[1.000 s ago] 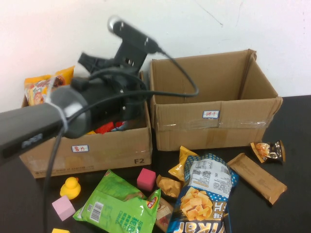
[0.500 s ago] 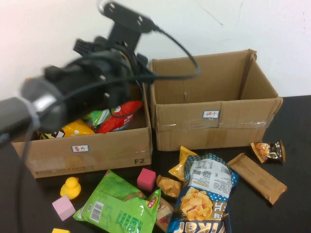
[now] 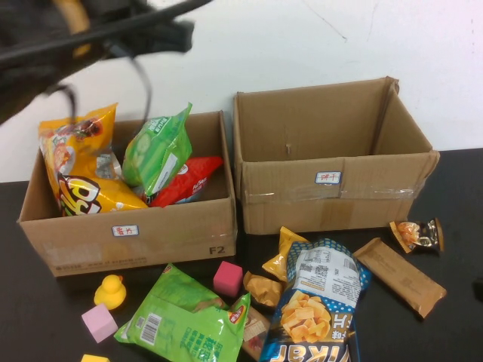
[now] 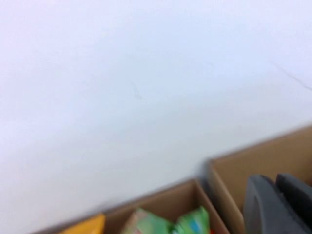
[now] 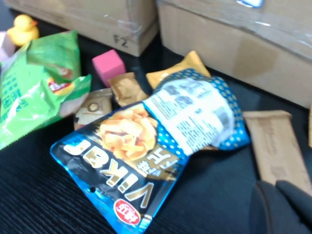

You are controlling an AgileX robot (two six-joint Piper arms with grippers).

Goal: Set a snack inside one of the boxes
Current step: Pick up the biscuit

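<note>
The lower, wider box (image 3: 173, 226) stands on the left and holds a yellow bag (image 3: 79, 162), a green bag (image 3: 155, 154) and a red bag (image 3: 189, 179). The taller taped box (image 3: 339, 204) on the right looks empty inside. My left arm is raised high at the top left, blurred, with its gripper (image 3: 173, 34) well above the left box. In the left wrist view the gripper (image 4: 275, 179) is shut and holds nothing. My right gripper (image 5: 275, 184) is shut and empty, high over the table beside a brown bar (image 5: 275, 146).
In front of the boxes lie a blue Viker chip bag (image 3: 313, 302), a green bag (image 3: 189, 317), a brown bar (image 3: 398, 275), small orange packets (image 3: 281, 255) and a small packet (image 3: 416, 234). A yellow duck (image 3: 110, 291) and pink cubes (image 3: 227, 278) sit front left.
My left arm has lifted up and to the left, away from over the left box. The green bag now stands uncovered inside that box.
</note>
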